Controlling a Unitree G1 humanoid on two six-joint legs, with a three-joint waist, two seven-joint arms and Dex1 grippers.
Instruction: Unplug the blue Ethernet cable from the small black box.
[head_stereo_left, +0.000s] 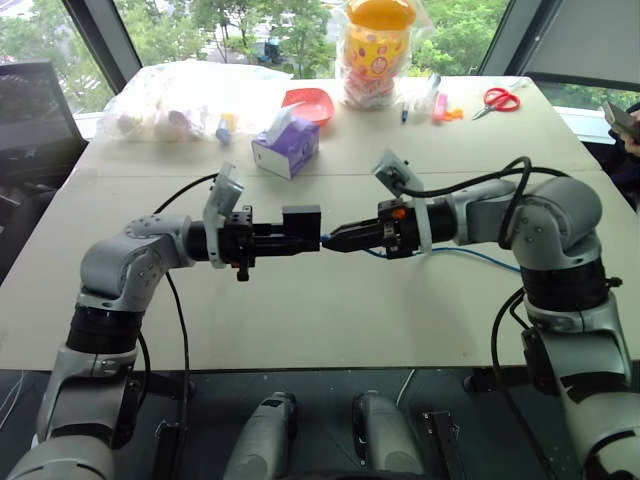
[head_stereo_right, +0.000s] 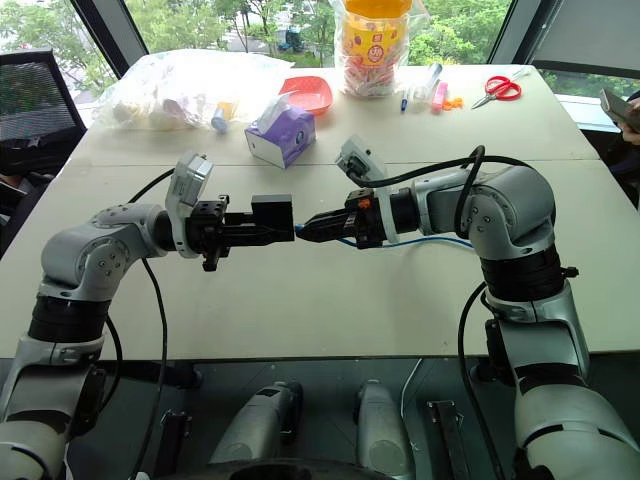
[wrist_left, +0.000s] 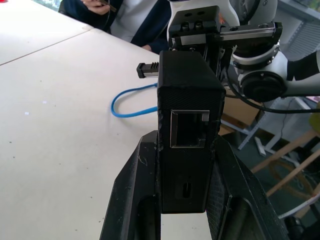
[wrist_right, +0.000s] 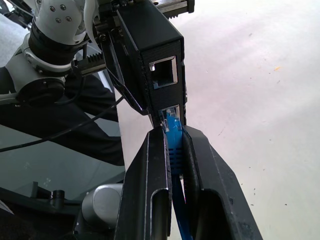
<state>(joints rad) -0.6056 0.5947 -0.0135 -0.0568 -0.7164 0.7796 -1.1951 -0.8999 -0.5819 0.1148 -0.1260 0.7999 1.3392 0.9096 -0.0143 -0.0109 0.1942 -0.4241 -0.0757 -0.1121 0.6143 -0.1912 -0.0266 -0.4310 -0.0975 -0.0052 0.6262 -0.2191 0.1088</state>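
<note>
Two tools meet nose to nose above the middle of the bench (head_stereo_left: 330, 320), both lifted clear of its surface. The left tool (head_stereo_left: 283, 241) is clenched on the small black box (head_stereo_left: 301, 227), its black fingers (wrist_left: 136, 180) pressing the box's two sides, with an empty port facing the wrist camera. The right tool (head_stereo_left: 333, 238) is clamped on the blue Ethernet cable (wrist_right: 174, 145) just behind its clear plug, which sits in the box's lower port. Behind that tool the cable trails in a loop over the bench toward its right edge. A purple tissue box (head_stereo_left: 286, 146) stands nearer the far edge, well apart.
</note>
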